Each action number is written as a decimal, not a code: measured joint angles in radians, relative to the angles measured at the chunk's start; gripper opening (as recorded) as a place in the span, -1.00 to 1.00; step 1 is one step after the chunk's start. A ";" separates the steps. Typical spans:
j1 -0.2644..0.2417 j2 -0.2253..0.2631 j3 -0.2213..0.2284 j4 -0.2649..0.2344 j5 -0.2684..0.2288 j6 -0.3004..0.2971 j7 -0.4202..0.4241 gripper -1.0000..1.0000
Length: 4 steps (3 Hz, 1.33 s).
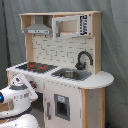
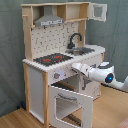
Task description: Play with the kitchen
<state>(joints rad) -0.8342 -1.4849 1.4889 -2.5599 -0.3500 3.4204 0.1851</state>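
A white Franka Panda arm (image 2: 100,74) reaches toward the front of a toy play kitchen (image 2: 60,60) of pale wood and white panels, which stands on a wood-look floor (image 2: 110,107) before a grey curtain backdrop (image 2: 117,30). In the second exterior view, the arm enters from the second exterior view's right and its gripper (image 2: 75,66) sits just beside the cabinet front, below the hob (image 2: 52,59) and above the open oven compartment; whether the fingers are apart or together cannot be told.

The oven door (image 2: 67,105) hangs swung open toward the camera, its window frame visible. On the counter, the black hob shows red rings, and beside it a black curved faucet (image 2: 74,39) rises over the sink (image 2: 82,50). A grey hood (image 2: 50,21) hangs over the hob, in front of a white tile-pattern back panel (image 2: 55,37). At the top, the upper cabinet door (image 2: 98,11) stands ajar.

In the first exterior view, the arm (image 1: 17,97) fills the lower corner on the first exterior view's left, partly covering the cabinet front. The same upper door (image 1: 70,27) carries a white control strip (image 1: 85,24) with dark markings too small to read. A grey panel (image 1: 62,107) is set in the lower front. No brand name or readable writing shows on the kitchen or the arm.
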 joint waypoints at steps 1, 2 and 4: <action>0.008 0.000 0.004 0.007 0.000 -0.039 -0.122 -1.00; 0.016 0.000 0.008 0.014 -0.001 -0.081 -0.223 -1.00; 0.032 -0.001 0.017 0.032 -0.001 -0.171 -0.428 -1.00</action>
<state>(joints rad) -0.8026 -1.4862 1.5055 -2.5277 -0.3506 3.2490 -0.2430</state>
